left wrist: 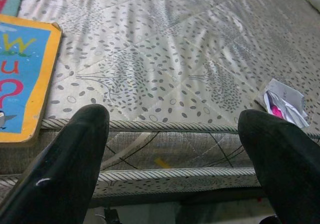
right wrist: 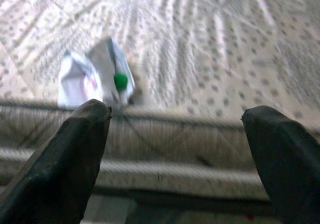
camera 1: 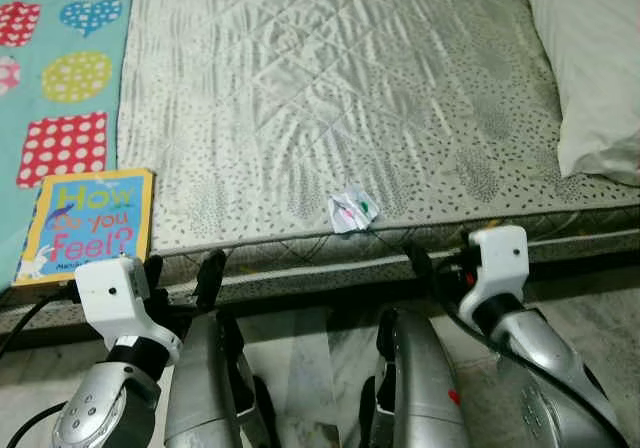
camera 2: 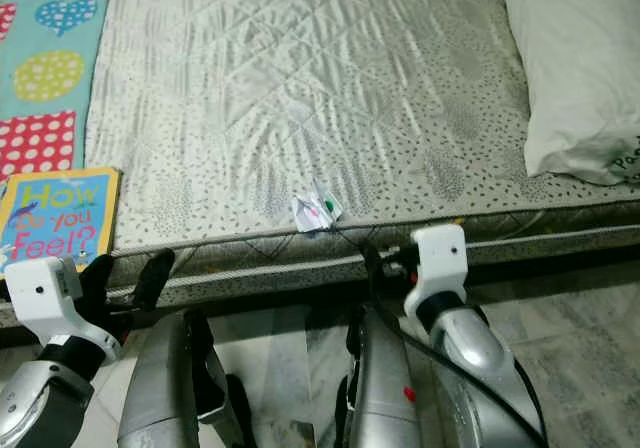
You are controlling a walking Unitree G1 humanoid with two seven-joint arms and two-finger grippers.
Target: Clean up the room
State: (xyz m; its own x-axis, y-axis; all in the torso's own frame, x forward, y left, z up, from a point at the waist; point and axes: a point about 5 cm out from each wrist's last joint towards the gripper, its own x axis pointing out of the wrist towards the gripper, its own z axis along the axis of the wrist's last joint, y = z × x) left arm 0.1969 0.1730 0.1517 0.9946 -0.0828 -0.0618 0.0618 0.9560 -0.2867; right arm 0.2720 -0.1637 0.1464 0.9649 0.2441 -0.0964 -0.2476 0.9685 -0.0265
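Silvery-grey quilted mattress with a small leaf print spans the head views; robot stands at its near edge. Plump white pillow lies at the far right corner. Teal patchwork blanket with dotted hearts, circles and squares covers the left strip of the bed. On it, near the edge, rests a yellow-bordered blue picture book. Smallest item: a crumpled white paper scrap with pink and green marks, lying on the mattress just inside the front edge, between the two arms.

Left claw: released, fingers spread, level with the mattress side, near the book. Right claw: released, spread wide, pointed toward the scrap, not touching.

Progress estimate: early. Nothing gripped; scrap and book both remain.
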